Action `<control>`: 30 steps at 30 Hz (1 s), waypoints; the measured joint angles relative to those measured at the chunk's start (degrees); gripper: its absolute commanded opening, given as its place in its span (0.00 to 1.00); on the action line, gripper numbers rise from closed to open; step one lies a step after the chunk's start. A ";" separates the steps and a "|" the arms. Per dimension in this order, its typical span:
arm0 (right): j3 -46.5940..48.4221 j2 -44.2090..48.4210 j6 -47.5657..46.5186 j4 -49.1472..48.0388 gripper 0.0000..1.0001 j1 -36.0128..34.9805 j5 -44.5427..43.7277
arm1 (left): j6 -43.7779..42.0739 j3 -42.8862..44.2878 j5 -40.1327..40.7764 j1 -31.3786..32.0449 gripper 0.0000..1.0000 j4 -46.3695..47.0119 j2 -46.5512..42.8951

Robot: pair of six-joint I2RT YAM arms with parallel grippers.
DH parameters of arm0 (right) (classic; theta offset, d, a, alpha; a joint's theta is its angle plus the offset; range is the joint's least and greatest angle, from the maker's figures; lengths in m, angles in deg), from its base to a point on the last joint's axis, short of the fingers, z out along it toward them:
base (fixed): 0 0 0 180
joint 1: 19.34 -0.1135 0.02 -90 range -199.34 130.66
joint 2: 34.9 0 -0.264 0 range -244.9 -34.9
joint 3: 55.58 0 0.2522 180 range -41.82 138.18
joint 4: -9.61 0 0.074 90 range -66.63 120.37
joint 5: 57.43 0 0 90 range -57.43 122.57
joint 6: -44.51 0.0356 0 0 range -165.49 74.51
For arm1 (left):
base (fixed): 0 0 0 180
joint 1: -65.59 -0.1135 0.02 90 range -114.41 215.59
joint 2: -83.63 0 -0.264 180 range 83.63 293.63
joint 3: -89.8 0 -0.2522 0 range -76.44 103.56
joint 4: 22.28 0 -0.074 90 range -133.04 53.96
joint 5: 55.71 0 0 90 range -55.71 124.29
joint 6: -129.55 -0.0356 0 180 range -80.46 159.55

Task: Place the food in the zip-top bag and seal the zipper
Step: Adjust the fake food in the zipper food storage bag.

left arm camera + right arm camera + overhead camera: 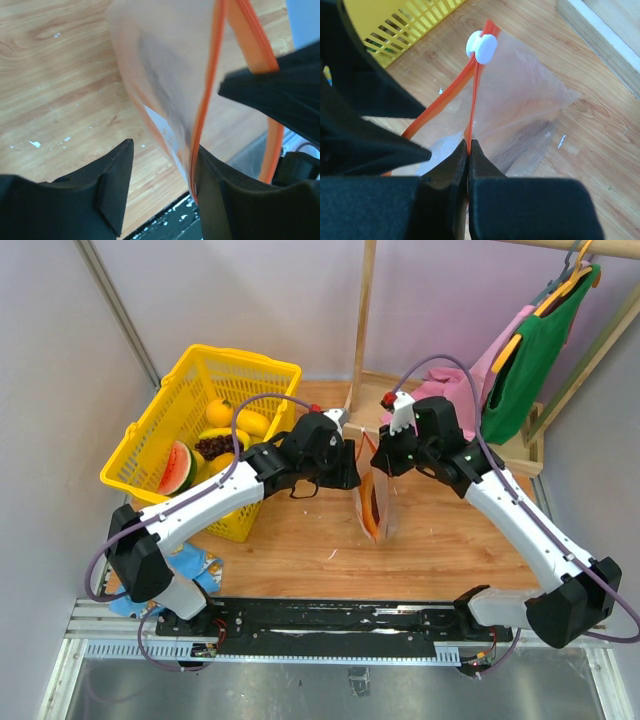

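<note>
left end effector [162, 150]: jaws apart | right end effector [468, 146]: jaws pinched together | both facing inward

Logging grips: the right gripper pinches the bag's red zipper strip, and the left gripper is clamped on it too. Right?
Not quite. The right gripper does pinch the zipper, but the left gripper is open: the left wrist view shows its jaws standing apart, the strip lying beside one of them.

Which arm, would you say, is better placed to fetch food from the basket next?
Left: the left hand is open and nearer the basket; the right hand clamps the zipper, holding the bag.
</note>
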 measured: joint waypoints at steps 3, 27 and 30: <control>0.24 0.00 -0.39 0.61 0.03 -0.74 -0.15 | -0.74 0.07 0.17 -0.94 0.23 0.11 0.94; -4.22 1.97 4.26 8.94 0.21 -7.04 -16.20 | 1.36 1.05 -1.22 -1.09 0.00 3.93 2.80; -4.35 2.10 4.17 10.19 0.10 -7.04 -18.36 | 1.44 0.83 -0.17 -1.09 0.00 3.91 2.12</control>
